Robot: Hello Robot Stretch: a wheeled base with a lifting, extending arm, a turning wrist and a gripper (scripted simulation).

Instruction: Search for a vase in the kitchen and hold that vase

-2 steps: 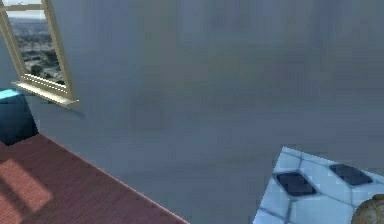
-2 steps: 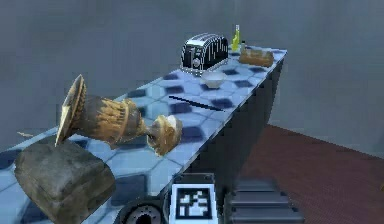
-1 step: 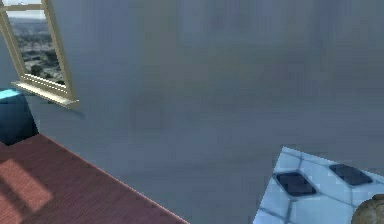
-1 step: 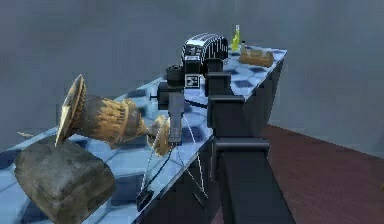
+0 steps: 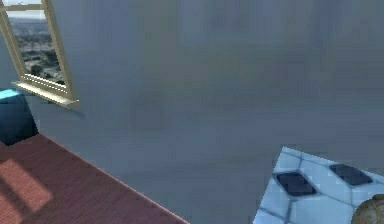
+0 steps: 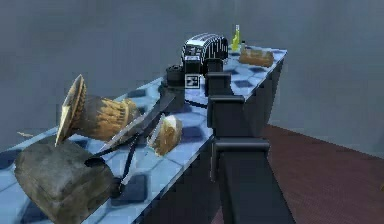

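You will see the arm (image 6: pixel 243 175) as a dark square bar built of stepped, telescoping sections. One small white square (image 6: pixel 192 80) with black marks sits at its far end. Beside it, two thin dark fingers (image 6: pixel 135 130) extend from a dark body.

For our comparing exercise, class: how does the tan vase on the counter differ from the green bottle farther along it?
The tan vase lies on its side; the green bottle stands upright. The vase is broad, ribbed and flared at its mouth; the bottle is slim and narrow. Both rest on the tiled counter.
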